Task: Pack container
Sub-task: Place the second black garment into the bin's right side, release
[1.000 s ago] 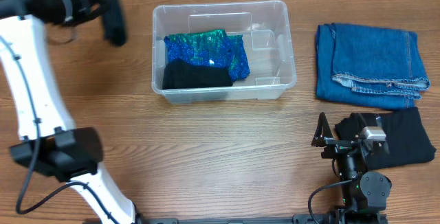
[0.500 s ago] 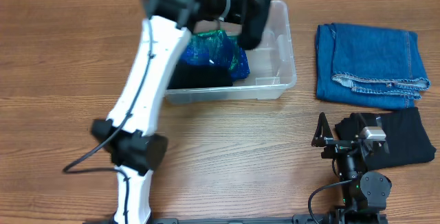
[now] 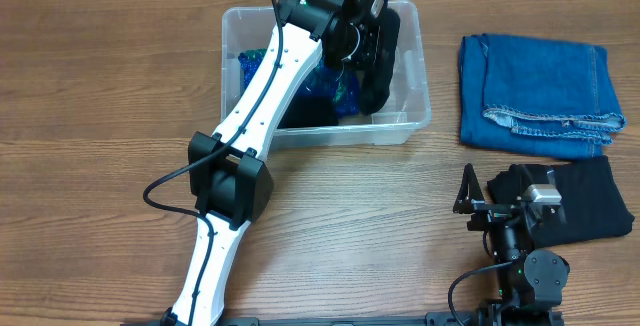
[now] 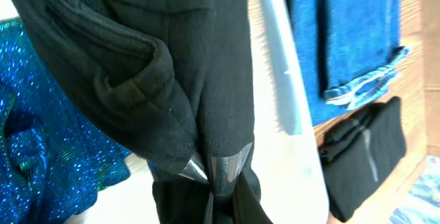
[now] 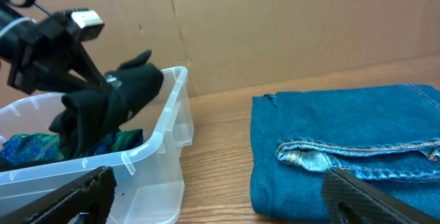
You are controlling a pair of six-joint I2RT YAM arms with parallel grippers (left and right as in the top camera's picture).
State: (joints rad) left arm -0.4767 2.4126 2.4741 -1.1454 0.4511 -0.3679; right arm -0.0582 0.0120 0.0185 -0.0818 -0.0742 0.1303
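Observation:
The clear container stands at the back middle of the table. It holds a blue sparkly garment and a black garment. My left gripper is shut on another black garment, which hangs over the container's right half. In the left wrist view the jaws pinch this black garment beside the blue sparkly garment and the container rim. My right gripper is open and empty at the front right. Its view shows the container.
Folded blue jeans lie to the right of the container and also show in the right wrist view. A folded black garment lies in front of the jeans, beside my right gripper. My left arm crosses the container's front left.
My left arm has swung from the far back left to over the container, carrying the black garment, and has lowered it into the right half. The right arm has not moved.

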